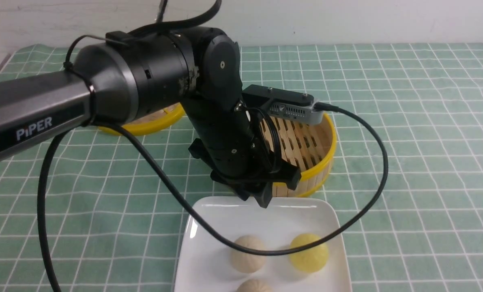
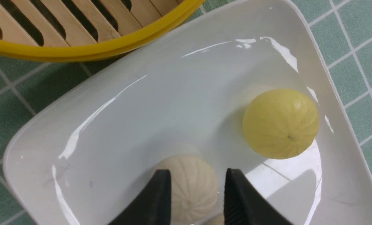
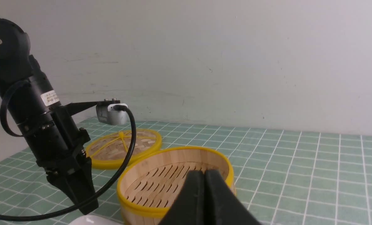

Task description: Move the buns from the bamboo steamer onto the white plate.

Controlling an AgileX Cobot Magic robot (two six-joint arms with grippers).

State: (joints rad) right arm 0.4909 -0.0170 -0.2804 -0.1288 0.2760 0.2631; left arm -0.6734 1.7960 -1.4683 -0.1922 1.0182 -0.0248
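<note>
- Closest up: left pincer (image 2: 197, 172) agape, gripping nothing, above white plate (image 2: 79, 103).
- On plate: yellow bun (image 2: 280, 123) and cream bun (image 2: 190, 187), apart.
- Just behind plate: bamboo steamer (image 1: 320, 168) on table (image 1: 428, 162).
- Right pincer (image 3: 204, 173) clamped shut, holding nothing.

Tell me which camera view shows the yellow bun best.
The left wrist view: it shows the yellow bun large and whole, pleats clear, lying on the white plate. The front view shows it small near the frame's bottom, a black cable crossing its top. The right wrist view misses it entirely.
</note>
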